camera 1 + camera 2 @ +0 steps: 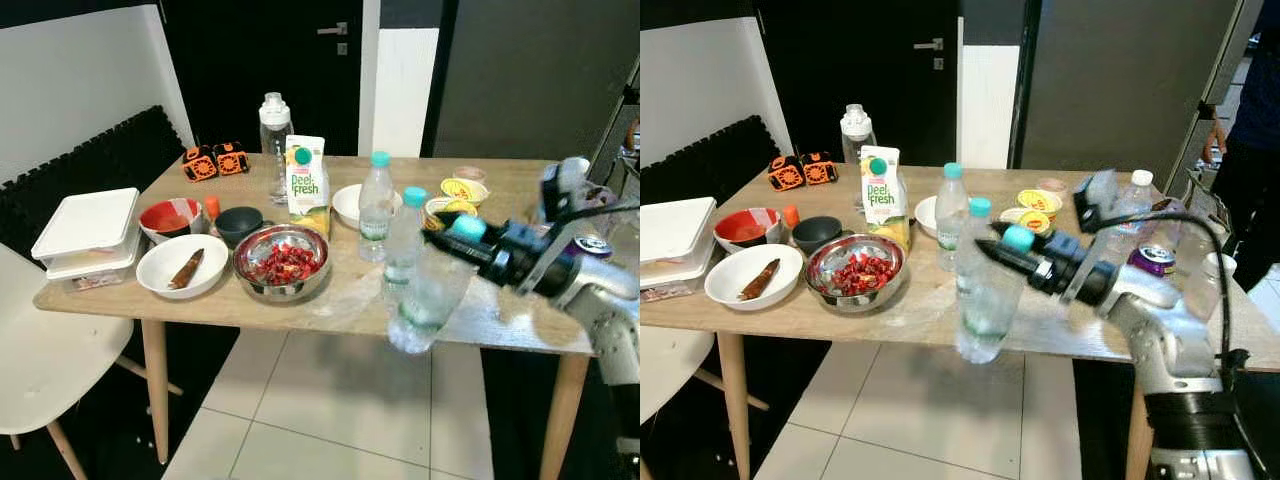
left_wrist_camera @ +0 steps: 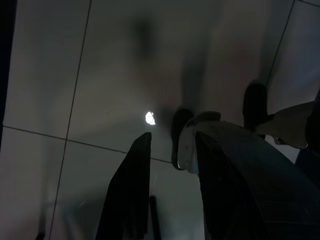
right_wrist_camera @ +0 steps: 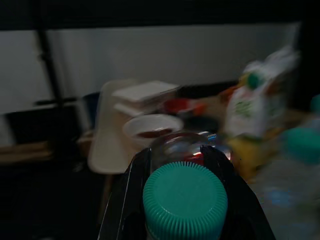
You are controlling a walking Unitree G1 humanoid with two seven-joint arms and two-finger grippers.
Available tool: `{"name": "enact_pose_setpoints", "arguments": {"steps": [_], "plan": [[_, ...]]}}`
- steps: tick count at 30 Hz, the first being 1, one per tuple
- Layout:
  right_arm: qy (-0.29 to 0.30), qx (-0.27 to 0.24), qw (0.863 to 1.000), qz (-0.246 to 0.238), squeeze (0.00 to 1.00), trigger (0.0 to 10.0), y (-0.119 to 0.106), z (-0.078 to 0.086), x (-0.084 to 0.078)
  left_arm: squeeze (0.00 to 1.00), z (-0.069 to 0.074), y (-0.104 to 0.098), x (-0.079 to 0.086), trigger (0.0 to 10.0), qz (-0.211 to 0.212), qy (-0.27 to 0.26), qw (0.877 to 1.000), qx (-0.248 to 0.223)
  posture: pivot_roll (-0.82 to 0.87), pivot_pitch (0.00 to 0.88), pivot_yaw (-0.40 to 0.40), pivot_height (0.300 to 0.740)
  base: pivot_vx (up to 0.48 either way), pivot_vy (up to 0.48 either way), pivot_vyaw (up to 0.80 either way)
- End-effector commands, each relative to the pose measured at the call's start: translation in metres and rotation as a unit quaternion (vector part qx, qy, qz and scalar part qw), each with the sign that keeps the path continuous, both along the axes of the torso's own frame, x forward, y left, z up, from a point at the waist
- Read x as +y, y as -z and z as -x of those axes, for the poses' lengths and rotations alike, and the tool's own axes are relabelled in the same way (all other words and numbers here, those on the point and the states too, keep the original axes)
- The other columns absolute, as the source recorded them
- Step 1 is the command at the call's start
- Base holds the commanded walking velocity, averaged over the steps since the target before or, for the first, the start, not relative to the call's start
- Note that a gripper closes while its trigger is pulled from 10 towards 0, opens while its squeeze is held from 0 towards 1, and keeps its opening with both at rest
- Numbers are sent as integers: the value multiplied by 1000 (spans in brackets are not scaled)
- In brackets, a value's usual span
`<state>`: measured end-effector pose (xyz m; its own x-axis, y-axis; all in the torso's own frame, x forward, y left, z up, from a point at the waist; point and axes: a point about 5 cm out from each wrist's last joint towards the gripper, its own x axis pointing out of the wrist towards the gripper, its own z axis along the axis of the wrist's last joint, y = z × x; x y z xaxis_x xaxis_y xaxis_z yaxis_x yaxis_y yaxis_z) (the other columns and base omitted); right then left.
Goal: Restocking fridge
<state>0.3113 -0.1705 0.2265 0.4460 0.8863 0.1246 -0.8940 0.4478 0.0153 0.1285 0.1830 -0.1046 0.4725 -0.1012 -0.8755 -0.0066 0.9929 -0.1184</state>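
Right gripper [image 1: 1002, 247] clamping a water bottle [image 1: 985, 300] at its neck, hanging past the table [image 1: 300, 310] front edge over open floor. Left gripper [image 2: 170, 150] hanging idle, fingers parted.

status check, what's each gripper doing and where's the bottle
Right gripper shut on water bottle, lifted off the table at its front edge. Left gripper idle over floor tiles. Two more bottles stand just behind.

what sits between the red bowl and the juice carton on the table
In the left eye view, a dark bowl sits between the red bowl and the juice carton, with a small orange-capped item just behind it.
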Motion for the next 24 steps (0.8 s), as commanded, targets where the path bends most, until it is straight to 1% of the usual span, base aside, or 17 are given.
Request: {"name": "enact_pose_setpoints", "arguments": {"steps": [1, 3, 5, 6, 9, 10, 12, 13, 14, 15, 18, 19, 20, 21, 22, 23, 24], "plan": [[-26, 21, 999, 16, 0, 0, 15, 3, 17, 0, 5, 2, 0, 10000, -1, 0, 1000, 10, -70, 0, 5, 740, 0, 0, 0], [-13, 45, 998, 36, 0, 0, 34, 0, 24, 0, 5, 2, 0, 10000, -3, 0, 1000, 11, -68, 0, 1, 740, 0, 0, 0], [-6, 60, 997, 40, 0, 0, 43, -1, 28, 0, 4, 2, 0, 10000, -3, 0, 1000, 11, -68, 0, 1, 740, 0, 0, 0], [-10, 72, 996, 47, 0, 0, 52, 0, 31, 0, 4, 2, 0, 10000, -4, 0, 1000, 10, -66, 0, 0, 740, 0, 0, 0], [-22, 89, 994, 60, 0, 0, 66, 5, 37, 0, 4, 2, 0, 10000, -4, 1, 1000, 11, -68, 0, 2, 740, 0, 0, 0], [-22, 89, 994, 60, 0, 0, 66, 5, 37, 0, 4, 2, 0, 10000, -4, 1, 1000, 11, -68, 0, 2, 740, 0, 0, 0], [-41, 108, 990, 80, 0, 0, 82, 12, 46, 0, 4, 2, 0, 10000, -4, 1, 1000, 12, -70, 0, 0, 740, 0, 0, 0], [-41, 108, 990, 80, 0, 0, 82, 12, 46, 0, 4, 2, 0, 10000, -4, 1, 1000, 12, -70, 0, 0, 740, 0, 0, 0], [-48, 128, 985, 109, 0, 0, 102, 18, 54, 0, 4, 2, 0, 10000, -4, 2, 1000, 13, -73, 0, -1, 740, 0, 0, 0], [-48, 128, 985, 109, 0, 0, 102, 18, 54, 0, 4, 2, 0, 10000, -4, 2, 1000, 13, -73, 0, -1, 740, 0, 0, 0], [-45, 147, 976, 155, 0, 0, 131, 24, 63, 0, 4, 2, 0, 10000, -5, 4, 1000, 13, -72, 0, -2, 740, 0, 0, 0], [-45, 147, 976, 155, 0, 0, 131, 24, 63, 0, 4, 2, 0, 10000, -5, 4, 1000, 13, -72, 0, -2, 740, 0, 0, 0], [-36, 146, 974, 170, 0, 0, 141, 24, 64, 0, 4, 2, 0, 10000, -5, 4, 1000, 13, -72, 0, -3, 740, 0, 0, 0], [-25, 135, 973, 188, 0, 5490, 150, 24, 65, 0, 4, 2, 0, 10000, -5, 5, 1000, 13, -72, 0, -3, 740, 0, 0, 0], [-17, 129, 972, 198, 0, 5490, 156, 25, 66, 0, 4, 2, 0, 10000, -5, 5, 1000, 13, -72, 0, -3, 740, 0, 0, 0], [-2, 132, 971, 199, 0, 10000, 164, 24, 67, 0, 4, 2, 0, 10000, -5, 5, 1000, 13, -68, 0, -5, 740, 0, 0, 0], [8, 136, 971, 199, 0, 10000, 168, 24, 68, 0, 3, 2, 0, 10000, -5, 5, 1000, 12, -68, 0, -5, 740, 0, 0, 0]]}}
